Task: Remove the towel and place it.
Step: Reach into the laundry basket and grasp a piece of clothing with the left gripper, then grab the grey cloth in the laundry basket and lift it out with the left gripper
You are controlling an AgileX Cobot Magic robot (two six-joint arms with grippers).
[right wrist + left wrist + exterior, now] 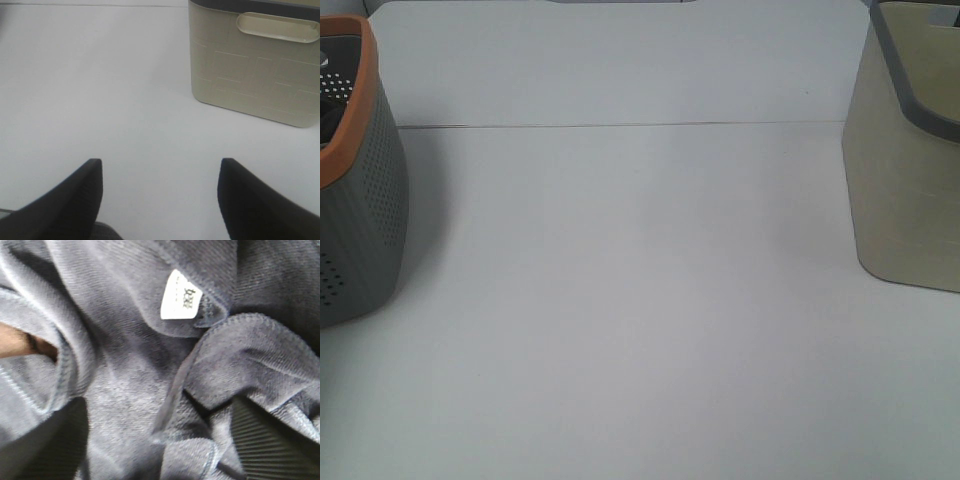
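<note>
R gripper (161,162): both dark fingers (70,205) show in the wrist cam, spread wide w/ a clear gap btwn them and nothing held. Tips are blunt & rounded, angled fwd and a bit down, touching nothing. The two fingers sit level w/ each other, roughly symmetric. L gripper (157,412): both fingers seen, in front of folds of the towel (125,390). One finger shows as a dark, blurred shape on one side. A similar blurred shape on the opposite side is the other finger. The two stand far apart, so jaws are spread, w/ cloth bunched btwn & beyond them. Can't tell if either pad presses the cloth.
</note>
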